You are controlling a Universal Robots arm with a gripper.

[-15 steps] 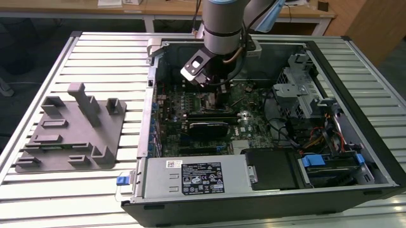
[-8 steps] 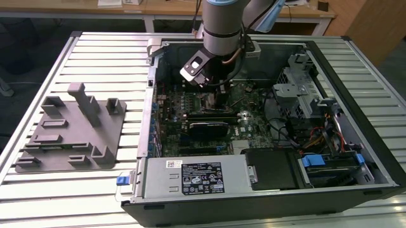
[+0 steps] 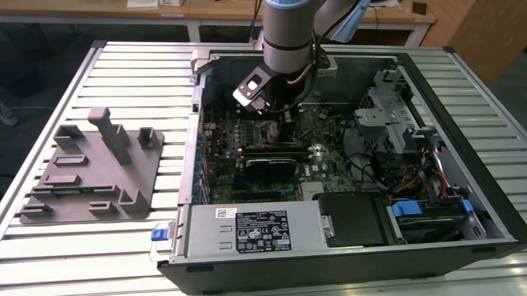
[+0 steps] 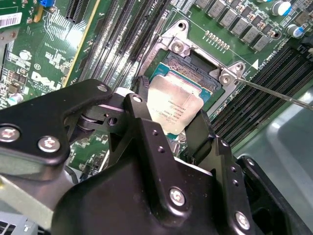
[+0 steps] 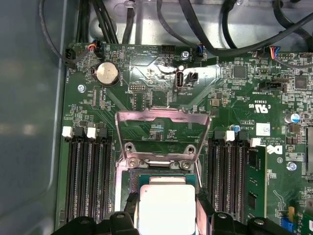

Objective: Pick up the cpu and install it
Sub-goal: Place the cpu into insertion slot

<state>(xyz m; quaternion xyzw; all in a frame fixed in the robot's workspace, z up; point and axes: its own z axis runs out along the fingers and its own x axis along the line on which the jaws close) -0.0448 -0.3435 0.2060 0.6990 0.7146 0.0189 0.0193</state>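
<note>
The cpu (image 4: 172, 105) is a flat square chip with a shiny silver top, and my gripper (image 4: 168, 111) is shut on it, one black finger on each side. The chip hangs slightly tilted just over the open motherboard socket (image 4: 195, 66). In the first wrist view the cpu (image 5: 166, 208) sits between the fingers (image 5: 129, 205) right over the socket (image 5: 144, 176), whose metal load plate (image 5: 164, 128) stands flipped open. In the exterior view my gripper (image 3: 284, 123) reaches down into the open computer case (image 3: 461, 185), over the motherboard (image 3: 321, 160).
A thin socket lever (image 4: 274, 90) sticks out to one side. Memory slots (image 5: 88, 181) flank the socket on both sides. Black cables (image 5: 205, 29) run along the case wall. A grey fixture block (image 3: 91, 172) lies on the slatted table at the exterior view's left.
</note>
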